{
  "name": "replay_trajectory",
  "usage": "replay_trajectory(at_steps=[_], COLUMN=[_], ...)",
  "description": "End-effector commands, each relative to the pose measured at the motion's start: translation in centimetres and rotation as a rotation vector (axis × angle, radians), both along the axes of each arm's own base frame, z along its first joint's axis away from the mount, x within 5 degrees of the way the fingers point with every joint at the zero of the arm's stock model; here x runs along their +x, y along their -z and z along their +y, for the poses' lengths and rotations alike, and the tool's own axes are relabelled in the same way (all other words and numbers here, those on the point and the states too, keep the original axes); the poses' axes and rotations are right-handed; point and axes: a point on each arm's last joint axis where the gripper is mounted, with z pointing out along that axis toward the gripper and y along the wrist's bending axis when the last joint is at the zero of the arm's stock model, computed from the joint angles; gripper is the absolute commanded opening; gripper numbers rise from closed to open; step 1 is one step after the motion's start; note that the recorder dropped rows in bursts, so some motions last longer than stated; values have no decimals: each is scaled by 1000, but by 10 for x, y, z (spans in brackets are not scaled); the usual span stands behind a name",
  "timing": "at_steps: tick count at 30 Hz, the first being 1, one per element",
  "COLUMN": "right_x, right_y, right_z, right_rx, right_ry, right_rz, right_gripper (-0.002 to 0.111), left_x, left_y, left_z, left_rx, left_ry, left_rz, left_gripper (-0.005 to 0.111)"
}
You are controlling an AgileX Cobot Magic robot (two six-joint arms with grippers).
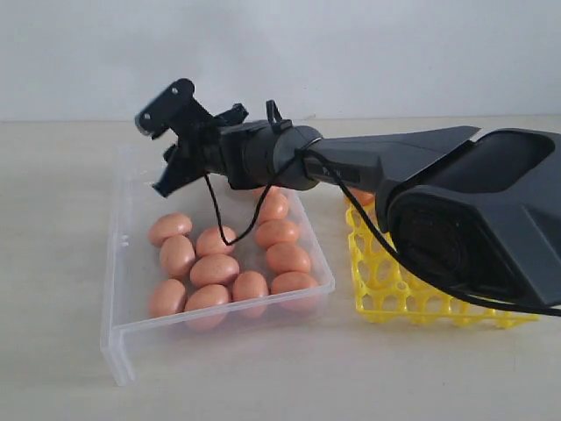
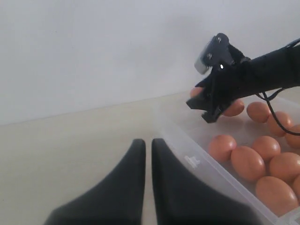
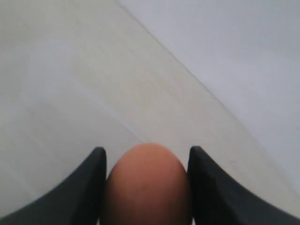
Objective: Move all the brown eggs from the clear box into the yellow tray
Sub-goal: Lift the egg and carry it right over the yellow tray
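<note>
Eggs (image 1: pixel 230 267) lie in the clear box (image 1: pixel 123 344), right gripper (image 3: pixel 146 152) clamped on one egg (image 3: pixel 147 190), left gripper (image 2: pixel 148 143) jaws pressed together.

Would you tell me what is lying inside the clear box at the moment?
About eleven brown eggs lie loose in the clear box. The right arm covers its far end, so any eggs there are hidden.

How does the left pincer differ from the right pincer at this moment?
The left pincer is shut and empty; the right pincer grips a brown egg. The left pincer is outside the clear box; the right pincer hangs above it. Both are black.
</note>
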Motion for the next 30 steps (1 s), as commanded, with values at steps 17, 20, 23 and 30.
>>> replay_trajectory(at_steps=[17, 20, 23, 30], right_x=[-35, -37, -37, -40], right_y=[25, 20, 11, -32], right_z=[3, 6, 7, 12], right_rx=[-195, -115, -53, 301], right_ry=[148, 167, 190, 234], right_rz=[-204, -169, -152, -46], right_gripper=[0, 0, 0, 0], left_x=[0, 0, 0, 0], left_y=[1, 1, 1, 1], left_z=[0, 0, 0, 0], left_rx=[-7, -7, -7, -7], left_ry=[6, 6, 6, 6], left_rz=[1, 1, 1, 1], left_gripper=[4, 4, 4, 4])
